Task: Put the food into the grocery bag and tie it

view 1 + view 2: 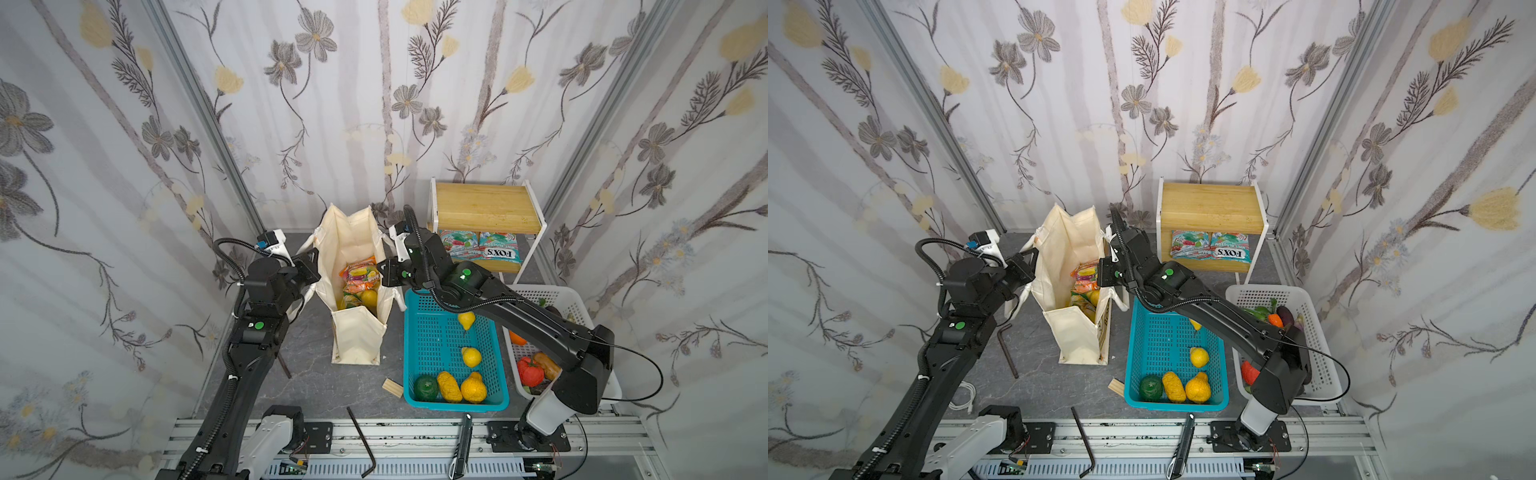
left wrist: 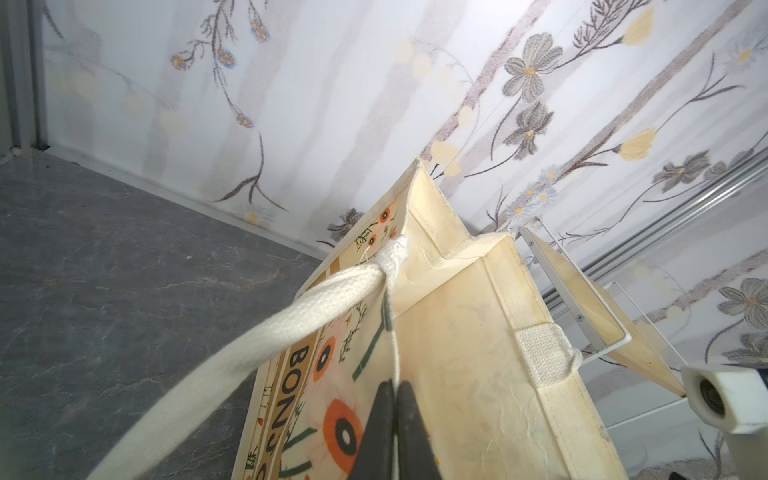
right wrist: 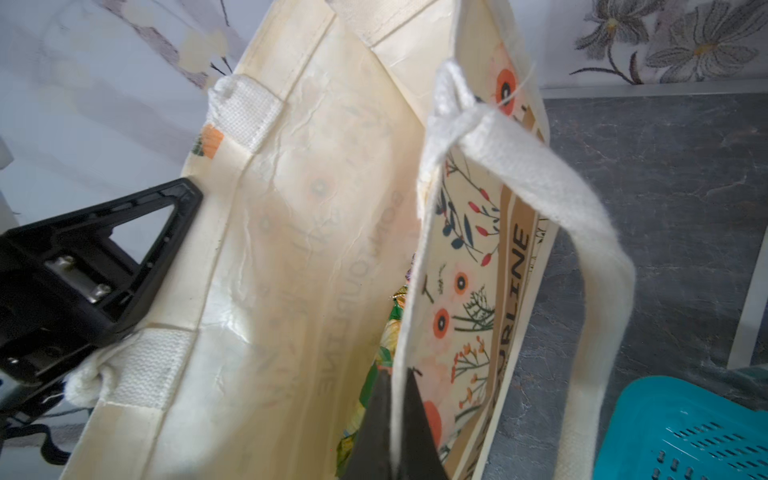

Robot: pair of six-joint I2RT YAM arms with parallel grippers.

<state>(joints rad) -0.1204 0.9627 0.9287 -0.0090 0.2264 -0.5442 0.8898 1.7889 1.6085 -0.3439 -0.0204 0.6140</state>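
Grey marble desk (image 1: 316, 386), floral walls (image 1: 124, 166). Both top views: grocery bag (image 1: 357, 338) upright mid-desk, mouth open, orange snack packet (image 1: 360, 272) inside. Left wrist: left end effector (image 2: 395, 399) pinching bag's rim — near rope handle (image 2: 249, 345). Right wrist: right end effector (image 3: 399, 399) clamped on opposite rim — teal basket (image 3: 685, 432) nearby.

We see a teal basket (image 1: 432, 340) holding a dark green fruit (image 1: 426, 387), a white basket (image 1: 557, 296) beside it, and FOX'S packets (image 1: 482, 248) under a wooden shelf (image 1: 486, 205).
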